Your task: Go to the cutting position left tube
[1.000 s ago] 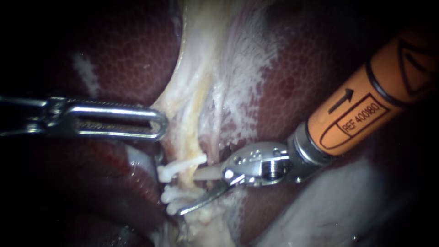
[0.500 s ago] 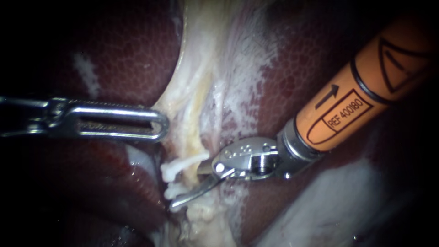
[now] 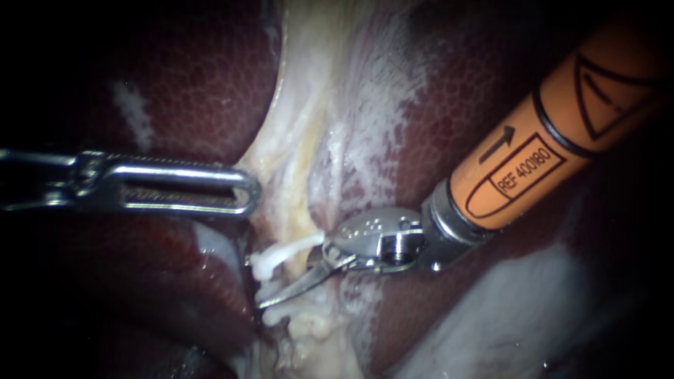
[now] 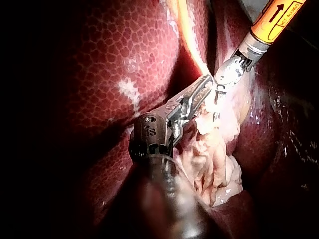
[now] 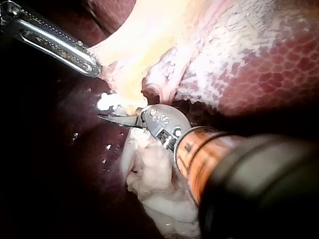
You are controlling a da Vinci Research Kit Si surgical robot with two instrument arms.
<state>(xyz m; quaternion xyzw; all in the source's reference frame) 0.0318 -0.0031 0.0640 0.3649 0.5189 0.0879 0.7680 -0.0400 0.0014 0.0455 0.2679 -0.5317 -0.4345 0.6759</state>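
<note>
right instrument (image 3: 284, 279) jaws open astride the tube (image 3: 298, 226), lower blade between white clips (image 3: 277, 256)

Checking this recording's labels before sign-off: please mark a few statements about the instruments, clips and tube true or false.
1. The right instrument carries an orange sleeve on its shaft. True.
2. White clips sit on the tube beside the right instrument's tip. True.
3. The left instrument grips the clips. False: its jaws are shut on the pale tissue, apart from the clips.
4. The right instrument hovers over the liver, far from the tube. False: its open blades sit at the clipped tube.
</note>
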